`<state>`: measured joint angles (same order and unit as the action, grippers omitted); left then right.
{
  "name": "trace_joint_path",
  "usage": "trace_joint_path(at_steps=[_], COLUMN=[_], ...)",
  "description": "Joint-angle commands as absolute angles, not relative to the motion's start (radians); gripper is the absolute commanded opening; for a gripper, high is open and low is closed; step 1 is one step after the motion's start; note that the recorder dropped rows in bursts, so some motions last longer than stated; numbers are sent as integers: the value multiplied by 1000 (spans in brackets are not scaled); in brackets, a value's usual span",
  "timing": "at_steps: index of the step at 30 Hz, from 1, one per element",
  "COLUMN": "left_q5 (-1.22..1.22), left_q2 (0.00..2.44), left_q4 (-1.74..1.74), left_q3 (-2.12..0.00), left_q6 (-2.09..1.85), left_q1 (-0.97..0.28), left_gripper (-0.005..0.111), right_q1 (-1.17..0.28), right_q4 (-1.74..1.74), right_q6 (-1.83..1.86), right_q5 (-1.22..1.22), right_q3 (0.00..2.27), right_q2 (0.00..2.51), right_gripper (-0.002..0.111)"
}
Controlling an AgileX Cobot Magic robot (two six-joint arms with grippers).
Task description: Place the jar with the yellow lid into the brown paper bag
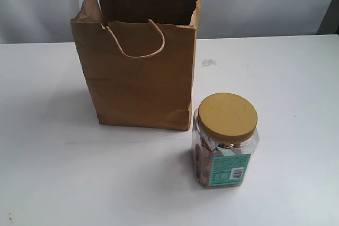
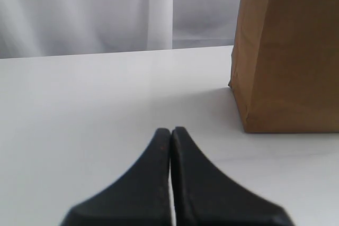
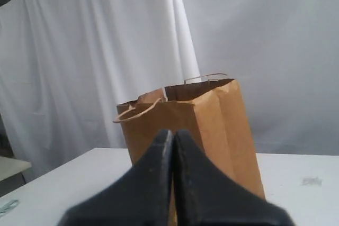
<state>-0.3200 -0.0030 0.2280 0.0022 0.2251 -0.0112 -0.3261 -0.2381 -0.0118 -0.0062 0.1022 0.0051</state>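
The yellow-lidded jar (image 1: 225, 140) stands upright on the white table, just right of and in front of the brown paper bag (image 1: 140, 59). The bag stands open, its torn top edge up and its front cord handle (image 1: 139, 46) hanging, the back one standing up. Neither gripper shows in the exterior view. My left gripper (image 2: 171, 130) is shut with nothing in it, low over the table, the bag's lower corner (image 2: 288, 51) ahead of it to one side. My right gripper (image 3: 172, 132) is shut and empty, pointing at the bag (image 3: 196, 125). The jar is out of both wrist views.
The white table (image 1: 53, 173) spreads around both objects. A small smudge (image 1: 208, 62) marks the table right of the bag. White curtains (image 3: 95, 51) hang behind the table.
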Motion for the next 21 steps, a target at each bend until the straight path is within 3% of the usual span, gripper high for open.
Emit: trace_joint_path(at_steps=[1,7,14,21], left_q5=[-311,-311,-311,-311], left_q2=[0,0,0,0], left_q4=[224,224,224,224], left_q3=[0,0,0,0], left_q6=[229,229,229,229], left_q1=[-16,-16,-16,-16], left_gripper=[1,1,1,1], right_q1=[-320,-320,-320,-320], right_q4=[-219,65,73,70], right_q6=[-12,-108,-107,-88], right_q5=[275,808,806,1057], right_q3=[328,715,878,1113], right_q2=[108,596,862,1137], right_gripper=[0,0,0,0])
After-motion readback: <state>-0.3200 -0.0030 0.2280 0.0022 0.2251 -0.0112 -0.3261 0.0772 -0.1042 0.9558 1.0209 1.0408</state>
